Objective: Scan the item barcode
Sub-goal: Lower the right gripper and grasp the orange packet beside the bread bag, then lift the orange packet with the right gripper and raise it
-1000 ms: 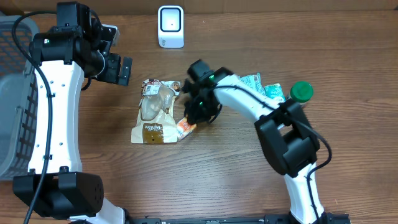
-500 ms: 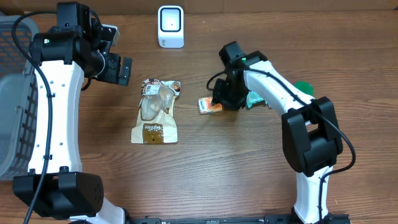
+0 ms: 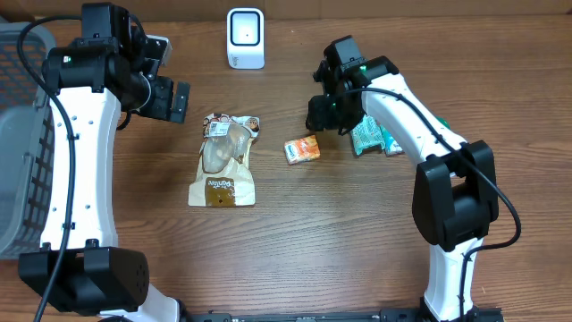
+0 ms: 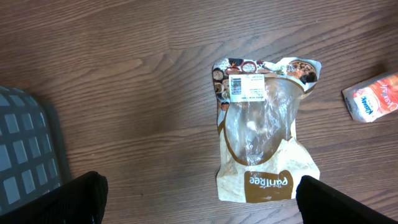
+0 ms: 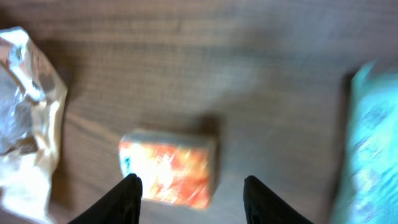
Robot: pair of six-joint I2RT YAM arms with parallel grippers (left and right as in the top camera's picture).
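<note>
Orange packet [image 5: 168, 165] on table [image 5: 280, 74], seemingly just clear of parted right fingers [image 5: 124, 202]

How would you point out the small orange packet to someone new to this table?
Start at the white scanner on the far side of the table and come toward the middle. There, between the brown pouch and the teal packets, lies the small orange packet, touching neither. It is the only orange item.
</note>
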